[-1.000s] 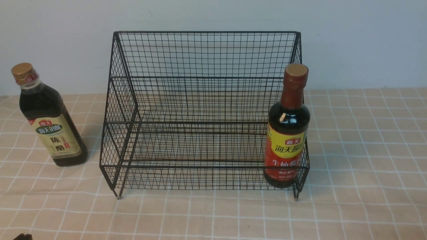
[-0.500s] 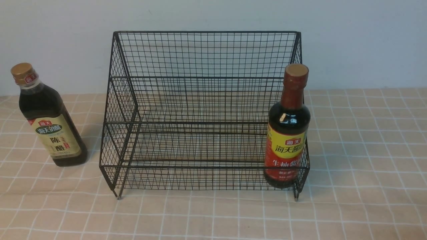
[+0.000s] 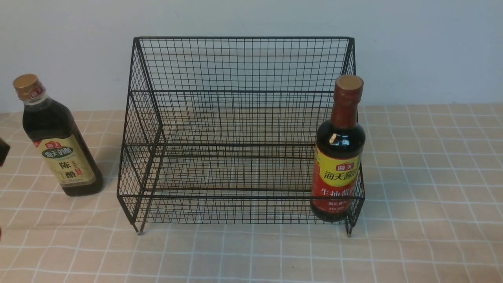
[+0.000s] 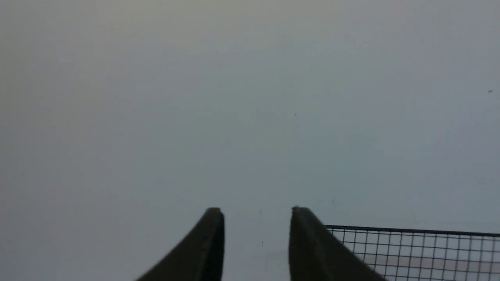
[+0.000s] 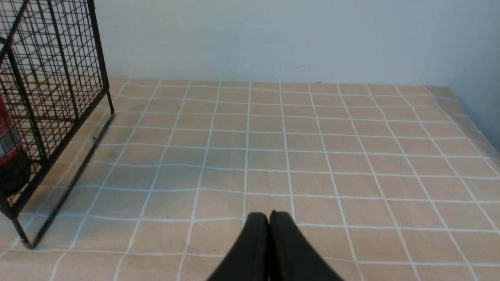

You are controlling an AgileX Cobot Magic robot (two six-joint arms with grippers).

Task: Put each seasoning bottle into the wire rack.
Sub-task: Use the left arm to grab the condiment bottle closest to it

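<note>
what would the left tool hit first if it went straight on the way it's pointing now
Probably the bare wall: the left tool, open, points at it with nothing in between. The wire rack sits off to the side of that line, though depth is unclear.

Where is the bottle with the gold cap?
In the front view, the gold-capped bottle stands on the checked cloth, on the robot's left, outside the left wall of the wire rack.
</note>
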